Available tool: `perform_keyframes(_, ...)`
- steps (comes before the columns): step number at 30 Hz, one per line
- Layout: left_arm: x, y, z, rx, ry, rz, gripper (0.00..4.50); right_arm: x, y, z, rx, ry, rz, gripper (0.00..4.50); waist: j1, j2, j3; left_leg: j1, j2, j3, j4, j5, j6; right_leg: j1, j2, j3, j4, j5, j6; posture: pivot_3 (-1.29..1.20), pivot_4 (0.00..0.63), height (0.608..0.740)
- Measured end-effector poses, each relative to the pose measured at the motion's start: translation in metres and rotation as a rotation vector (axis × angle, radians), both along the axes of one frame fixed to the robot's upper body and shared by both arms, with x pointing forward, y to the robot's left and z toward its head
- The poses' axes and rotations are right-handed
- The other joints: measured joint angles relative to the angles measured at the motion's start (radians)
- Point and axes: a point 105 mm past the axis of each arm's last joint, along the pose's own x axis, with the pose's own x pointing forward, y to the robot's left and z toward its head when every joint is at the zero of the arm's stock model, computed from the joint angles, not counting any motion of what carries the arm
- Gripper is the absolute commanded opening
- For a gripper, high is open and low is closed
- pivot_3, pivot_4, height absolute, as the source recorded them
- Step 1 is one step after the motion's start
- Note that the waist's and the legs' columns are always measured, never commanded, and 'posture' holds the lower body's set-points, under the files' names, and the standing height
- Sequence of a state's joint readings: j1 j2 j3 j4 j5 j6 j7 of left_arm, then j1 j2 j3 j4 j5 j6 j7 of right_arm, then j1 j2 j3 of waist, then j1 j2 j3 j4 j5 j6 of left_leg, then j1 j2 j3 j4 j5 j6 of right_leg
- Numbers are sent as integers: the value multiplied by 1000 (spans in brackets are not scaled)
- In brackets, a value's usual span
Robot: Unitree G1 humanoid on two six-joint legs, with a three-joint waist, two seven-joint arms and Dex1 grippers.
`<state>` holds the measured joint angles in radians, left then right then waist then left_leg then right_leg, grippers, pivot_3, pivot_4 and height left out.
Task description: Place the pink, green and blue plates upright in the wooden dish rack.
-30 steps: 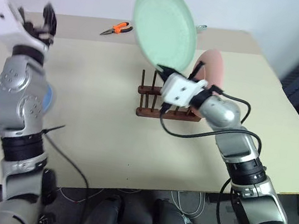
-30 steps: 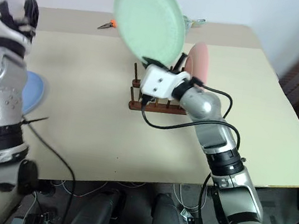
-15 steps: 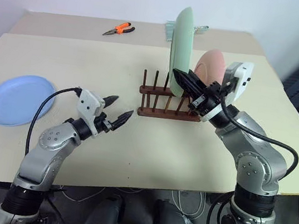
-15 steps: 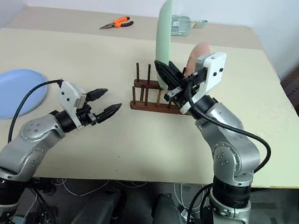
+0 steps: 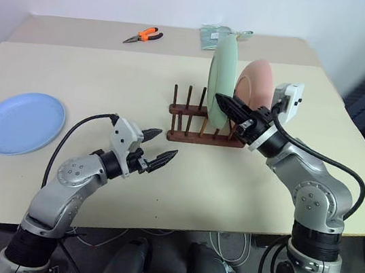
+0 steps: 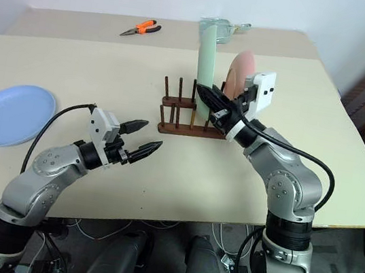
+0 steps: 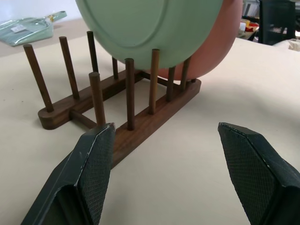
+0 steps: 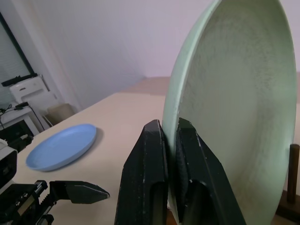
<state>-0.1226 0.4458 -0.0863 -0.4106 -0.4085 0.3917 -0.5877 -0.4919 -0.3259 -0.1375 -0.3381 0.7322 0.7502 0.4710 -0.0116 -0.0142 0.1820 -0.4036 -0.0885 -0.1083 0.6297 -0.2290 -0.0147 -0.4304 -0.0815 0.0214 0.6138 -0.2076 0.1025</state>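
Observation:
The wooden dish rack stands mid-table. A green plate stands upright between its pegs, and a pink plate stands upright just to the right of it. My right gripper is shut on the green plate's rim; the right wrist view shows a finger on each side of that rim. My left gripper hangs open and empty, low over the table, in front and to the left of the rack. The blue plate lies flat at the table's left.
Orange-handled pliers and a clear plastic bag lie near the table's far edge. Bare tabletop stretches between the blue plate and the rack. The table's right edge runs close behind my right arm.
My right gripper rolled the green plate from face-on to edge-on and lowered it between the pegs. My left arm swung down from high on the left to low before the rack.

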Motion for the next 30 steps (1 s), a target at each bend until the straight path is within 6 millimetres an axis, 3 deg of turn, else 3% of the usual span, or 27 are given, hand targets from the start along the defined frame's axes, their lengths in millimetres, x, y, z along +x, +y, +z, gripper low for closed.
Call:
perform_keyframes(6,0,-2,-2,14,0,-4,3639,4,-6,2,-50,-34,-32,4000,0,0,0,0,0,0,0,0,0,0,0,0,0,0,0,0,150,739)
perform_keyframes(12,1,2,-1,11,5,15,3639,8,-11,28,-236,-262,-111,4000,-1,0,0,0,0,0,0,0,0,0,0,0,0,0,0,0,150,739)
perform_keyframes(15,11,19,5,-29,-4,108,4384,7,-7,46,-315,-390,-125,4042,-2,1,1,0,0,0,0,0,0,0,0,0,0,0,0,0,150,739)
perform_keyframes(16,18,30,7,-42,-11,168,4486,6,-3,54,-337,-439,-123,4271,-2,1,1,0,0,0,0,0,0,0,0,-1,0,1,2,0,150,739)
perform_keyframes(18,36,59,13,-84,-29,356,4486,3,7,62,-384,-510,-91,4271,0,1,1,0,0,0,0,0,0,0,0,-1,0,1,3,0,150,739)
perform_keyframes(20,60,115,22,-134,-52,694,4486,-4,28,61,-478,-592,-13,4271,-3,0,0,0,1,0,1,0,0,0,1,-1,1,1,3,0,150,739)
perform_keyframes(22,65,174,29,-176,-69,1021,4486,-10,49,52,-577,-676,50,4271,-6,-1,0,1,1,0,0,0,0,-1,1,-1,1,1,3,0,150,739)
perform_keyframes(25,44,246,25,-227,-46,1432,4486,-16,75,31,-642,-735,134,4271,-2,-1,0,0,-1,0,0,0,-1,-1,0,-1,1,2,3,0,150,739)
perform_keyframes(27,26,273,16,-246,-7,1611,4486,-19,89,21,-654,-752,177,4271,0,-3,0,0,-1,-1,0,0,-1,-1,-1,-1,1,2,4,0,150,739)
perform_keyframes(30,5,293,4,-293,63,1769,4486,-23,103,10,-656,-761,237,4271,7,-5,-1,0,-2,-2,2,0,-1,0,-1,-2,1,2,4,0,150,739)
